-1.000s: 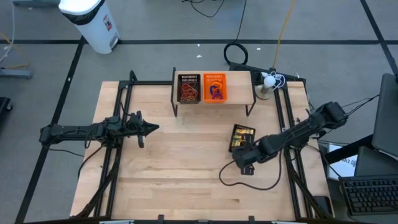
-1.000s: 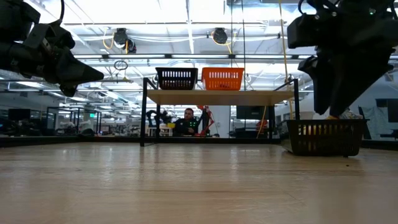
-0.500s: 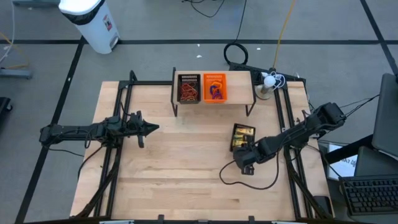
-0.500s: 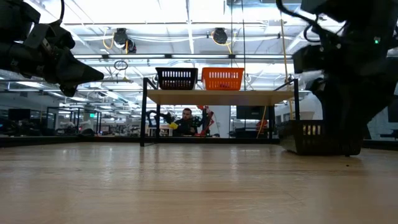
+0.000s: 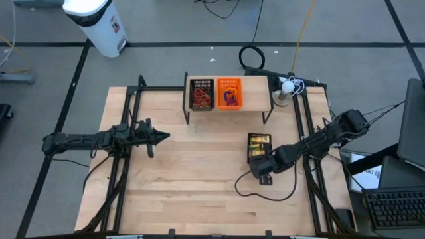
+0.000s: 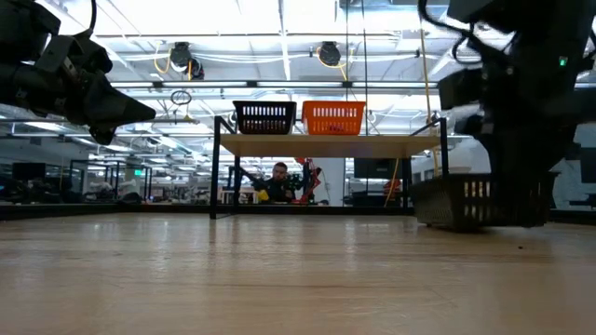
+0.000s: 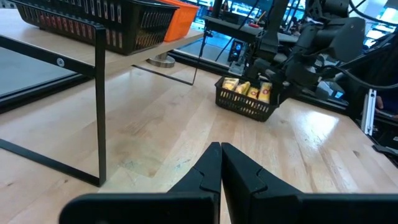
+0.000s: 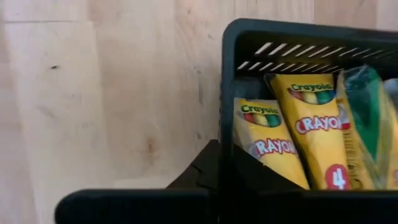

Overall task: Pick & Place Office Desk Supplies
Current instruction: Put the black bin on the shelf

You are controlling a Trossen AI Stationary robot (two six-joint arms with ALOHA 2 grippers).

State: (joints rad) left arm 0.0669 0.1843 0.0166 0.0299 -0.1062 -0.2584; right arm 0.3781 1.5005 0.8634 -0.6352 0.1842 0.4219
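While clamped, right claw [image 5: 256, 157] grips black tray [image 5: 259, 141] rim.

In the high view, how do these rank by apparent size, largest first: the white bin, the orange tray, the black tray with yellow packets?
1. White bin, clearly largest.
2. Orange tray and black tray with yellow packets: they look about alike, and the right arm partly covers the black one, so no ranking.

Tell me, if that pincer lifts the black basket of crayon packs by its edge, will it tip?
Probably a little. The right pincer has shut on one wall of the black mesh basket, so the far side may sag. The mesh looks stiff and should keep its shape. The yellow crayon packs lie loose inside and could slide.
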